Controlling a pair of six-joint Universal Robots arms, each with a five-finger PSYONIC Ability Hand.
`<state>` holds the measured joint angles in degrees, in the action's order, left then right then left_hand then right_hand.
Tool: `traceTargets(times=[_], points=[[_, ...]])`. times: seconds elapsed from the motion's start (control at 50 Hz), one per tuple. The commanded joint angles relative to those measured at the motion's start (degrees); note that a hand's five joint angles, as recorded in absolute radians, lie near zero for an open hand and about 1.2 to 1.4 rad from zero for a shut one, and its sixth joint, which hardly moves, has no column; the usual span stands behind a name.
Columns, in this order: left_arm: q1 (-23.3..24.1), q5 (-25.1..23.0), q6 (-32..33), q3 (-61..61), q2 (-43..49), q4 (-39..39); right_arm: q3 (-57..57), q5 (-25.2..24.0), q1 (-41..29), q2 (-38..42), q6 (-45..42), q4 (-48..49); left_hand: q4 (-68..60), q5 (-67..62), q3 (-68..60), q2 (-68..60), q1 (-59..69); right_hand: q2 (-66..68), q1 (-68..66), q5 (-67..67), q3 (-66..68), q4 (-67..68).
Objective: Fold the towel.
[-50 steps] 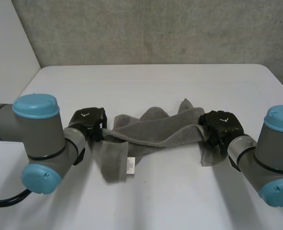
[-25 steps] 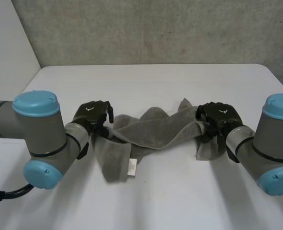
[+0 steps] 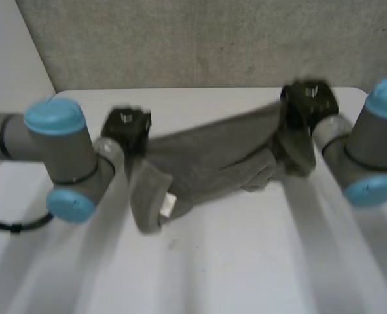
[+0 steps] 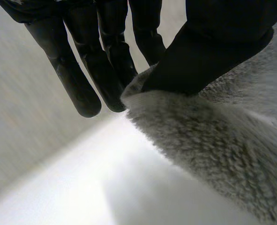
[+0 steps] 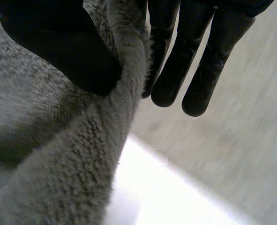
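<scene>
The towel (image 3: 213, 163), judged soft, light and saggy, is pinched thumb-to-fingers at its left and right ends by the left hand (image 3: 129, 127) and right hand (image 3: 309, 104).

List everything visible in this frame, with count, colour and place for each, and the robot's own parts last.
towel: one, grey, stretched between the two hands over the middle of the table, with its lower folds hanging down.
label: one, white, on the towel's hanging fold near the left hand.
table: one, white, under the arms and the towel.
wall: one, grey and rough, behind the far edge of the table.
arms: two, grey with light-blue caps, one coming in from each side of the table.
left hand: one, black, at the towel's left end, pinching its edge between thumb and fingers.
right hand: one, black, at the towel's right end, pinching its edge between thumb and fingers.
</scene>
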<state>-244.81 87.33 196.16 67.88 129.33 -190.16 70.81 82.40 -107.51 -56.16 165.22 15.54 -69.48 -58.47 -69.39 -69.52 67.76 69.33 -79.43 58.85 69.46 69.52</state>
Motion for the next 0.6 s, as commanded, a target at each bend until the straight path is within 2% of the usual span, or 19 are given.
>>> traceTargets(times=[0.02,0.04,0.06,0.1,0.16,0.22,0.26,0.28,0.32,0.34,0.36,0.38,0.42,0.44,0.48,0.6], points=[[-0.6,0.0,2.6,-15.3,-6.0,-8.1,-16.7,-3.5,0.2,-2.9,-14.4,10.0,-10.5,-11.5,-10.6,-10.5,12.2,10.7,-0.6,11.2,10.5,10.5],[-0.7,0.0,2.6,-15.9,-8.0,-11.3,-16.7,-4.7,0.3,-5.0,-14.0,15.2,-10.5,-11.5,-10.6,-10.5,12.2,10.7,-0.6,11.2,10.5,10.5],[-0.7,0.0,2.6,-15.9,-8.0,-11.3,-16.7,-4.7,0.3,-5.0,-14.0,15.2,-10.5,-11.5,-10.6,-10.5,12.2,10.7,-0.6,11.2,10.5,10.5],[-0.6,0.0,2.6,-14.9,-12.2,-15.2,-14.8,-7.2,0.3,-8.4,-12.3,24.5,-10.5,-11.5,-10.6,-10.5,12.2,10.7,-0.6,11.2,10.5,10.5],[-0.6,-0.1,2.6,-13.1,-14.2,-15.7,-13.5,-8.5,0.2,-9.5,-10.5,26.9,-10.5,-11.5,-10.6,-10.5,12.2,10.7,-0.6,11.2,10.5,10.5],[-0.5,-0.4,2.9,-5.9,-16.8,-15.0,-9.5,-10.8,0.3,-10.7,-6.9,23.9,-10.5,-11.5,-10.6,-10.5,12.2,10.7,-0.6,11.2,10.5,10.5],[-0.4,-0.7,3.3,4.5,-19.2,-13.5,-5.0,-12.7,0.9,-11.4,-5.3,14.1,-10.5,-11.5,-10.6,-10.5,12.2,10.7,-0.6,11.2,10.5,10.5],[-0.4,-0.7,3.3,4.5,-19.2,-13.5,-5.0,-12.7,0.9,-11.4,-5.3,14.1,-10.5,-11.5,-10.6,-10.5,12.2,10.7,-0.6,11.2,10.5,10.5],[-0.5,-0.8,3.4,15.6,-21.2,-11.7,-0.8,-14.5,2.4,-12.0,-5.8,1.1,-10.5,-11.5,-10.6,-10.5,12.2,10.7,-0.6,11.2,10.5,10.5],[-0.5,-0.8,3.4,15.6,-21.2,-11.7,-0.8,-14.5,2.4,-12.0,-5.8,1.0,-10.5,-11.5,-10.6,-10.5,12.2,10.7,-0.6,11.2,10.5,10.5],[-0.5,-0.9,3.5,20.5,-21.6,-10.9,1.1,-15.2,2.9,-11.8,-6.9,-5.8,-10.5,-11.5,-10.6,-10.5,12.2,10.7,-0.6,11.2,10.5,10.5],[-0.5,-0.9,3.5,20.5,-21.6,-10.9,1.1,-15.2,2.9,-11.8,-6.9,-5.9,-10.5,-11.5,-10.6,-10.5,12.2,10.7,-0.6,11.2,10.5,10.5],[-0.6,-1.9,3.6,29.0,-21.6,-9.5,4.6,-15.3,4.5,-10.8,-11.1,-17.9,-10.5,-11.5,-10.6,-10.5,12.2,10.7,-0.6,11.2,10.5,10.5],[-0.6,-1.9,3.6,29.1,-21.6,-9.5,4.6,-15.3,4.5,-10.8,-11.1,-17.9,-10.5,-11.5,-10.6,-10.5,12.2,10.7,-0.6,11.2,10.5,10.5],[-0.6,-3.6,3.6,34.6,-20.8,-8.4,8.3,-15.0,6.5,-8.9,-16.3,-26.7,-10.5,-11.5,-10.6,-10.5,12.2,10.7,-0.6,11.2,10.5,10.5],[-0.2,-5.4,3.6,37.9,-18.0,-8.4,13.3,-15.1,7.5,-6.9,-19.1,-28.2,-10.5,-11.5,-10.6,-10.5,12.2,10.7,-0.6,11.2,10.5,10.5]])
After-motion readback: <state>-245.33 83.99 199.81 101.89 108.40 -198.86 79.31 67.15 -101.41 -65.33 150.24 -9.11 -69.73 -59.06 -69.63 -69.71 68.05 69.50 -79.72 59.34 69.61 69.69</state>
